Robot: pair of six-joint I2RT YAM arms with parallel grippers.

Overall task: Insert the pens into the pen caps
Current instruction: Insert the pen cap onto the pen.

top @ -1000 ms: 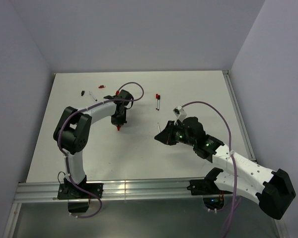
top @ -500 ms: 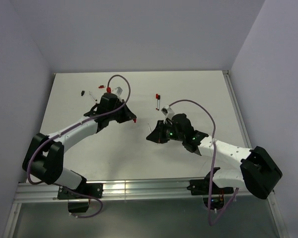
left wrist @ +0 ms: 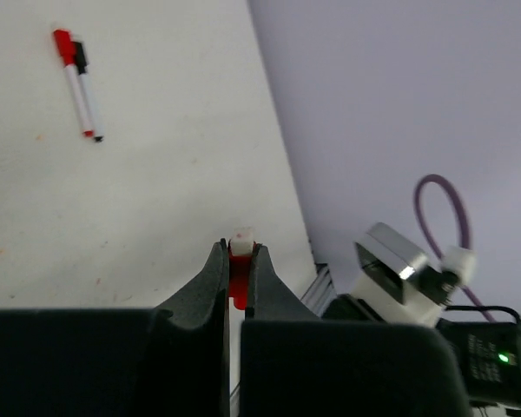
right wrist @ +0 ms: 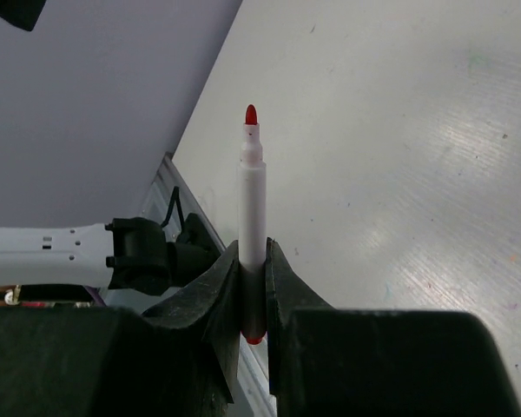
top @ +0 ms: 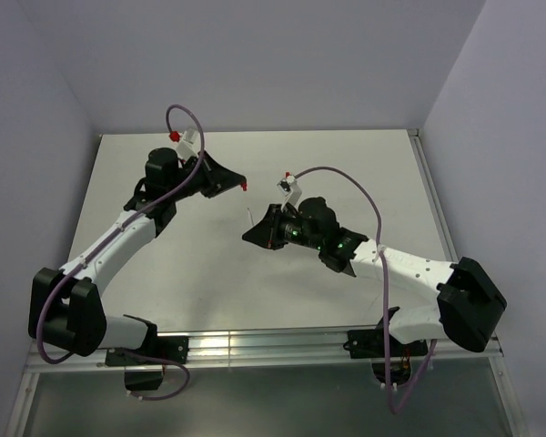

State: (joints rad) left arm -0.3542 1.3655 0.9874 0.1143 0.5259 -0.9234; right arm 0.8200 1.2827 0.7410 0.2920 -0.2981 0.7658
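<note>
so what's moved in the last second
The left gripper swung toward the far side of the table, pointing its small red plastic cap rightward. The right gripper slid left, bringing its thin white-barrelled red-tipped pen toward the cap. Both grips stayed shut.

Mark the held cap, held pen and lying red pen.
Held cap (left wrist: 237, 278): left wrist view, red body.
Held pen (right wrist: 252, 208): right wrist view, white barrel.
Lying red pen (left wrist: 76, 95): left wrist view, barrel.
</note>
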